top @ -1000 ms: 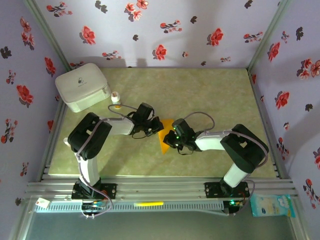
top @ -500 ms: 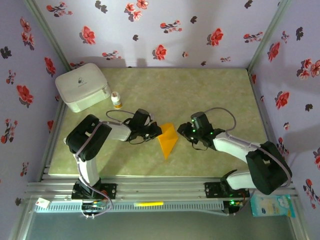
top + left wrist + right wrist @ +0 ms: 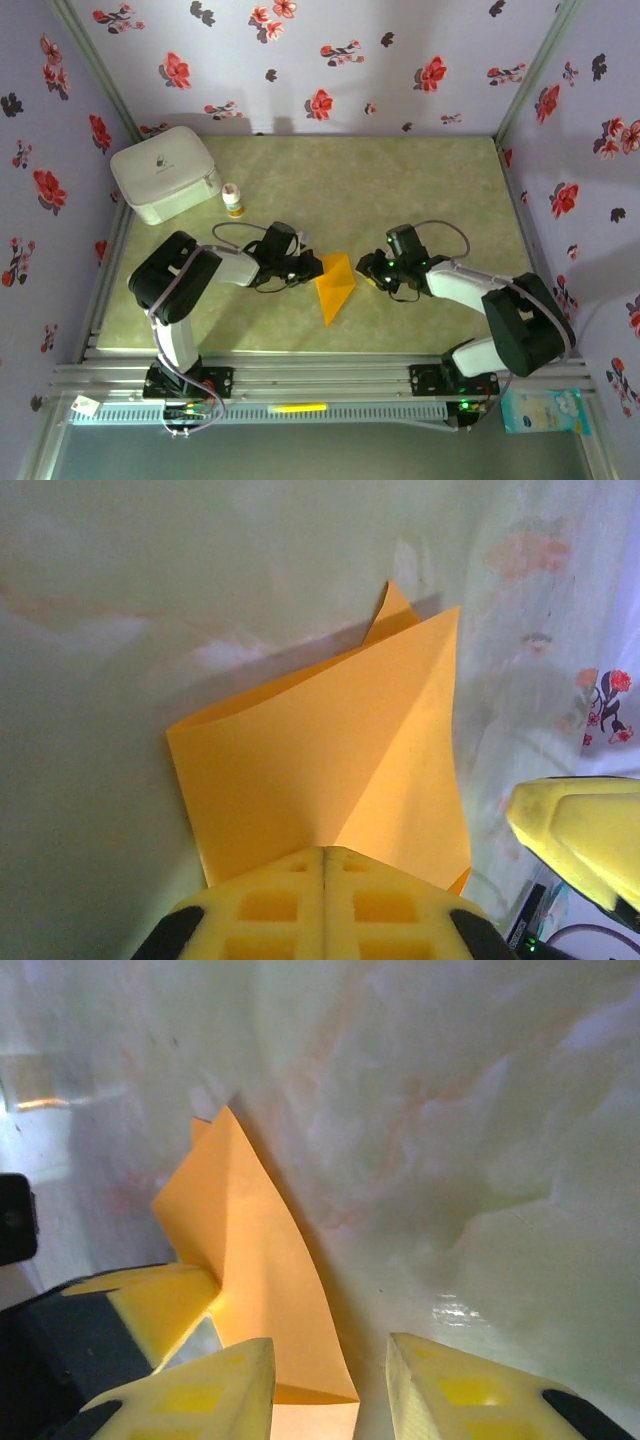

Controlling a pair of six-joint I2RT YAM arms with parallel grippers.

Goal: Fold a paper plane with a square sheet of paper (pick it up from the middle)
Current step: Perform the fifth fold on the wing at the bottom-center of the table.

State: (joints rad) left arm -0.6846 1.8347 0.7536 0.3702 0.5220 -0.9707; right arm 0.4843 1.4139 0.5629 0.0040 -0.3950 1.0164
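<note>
At frame centre the orange paper [image 3: 335, 287] points toward the lower edge; the left gripper [image 3: 312, 266] pinches its left edge, and the right gripper [image 3: 368, 272], spread, sits just right.

soft even overhead light, mild glare on the table [image 3: 455, 1310], wrist views hazy, near fingers [image 3: 300, 900] blurred

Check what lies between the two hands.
In the top view, the folded orange paper lies between them: the left hand is shut on its edge, the right hand open at its other side.
</note>
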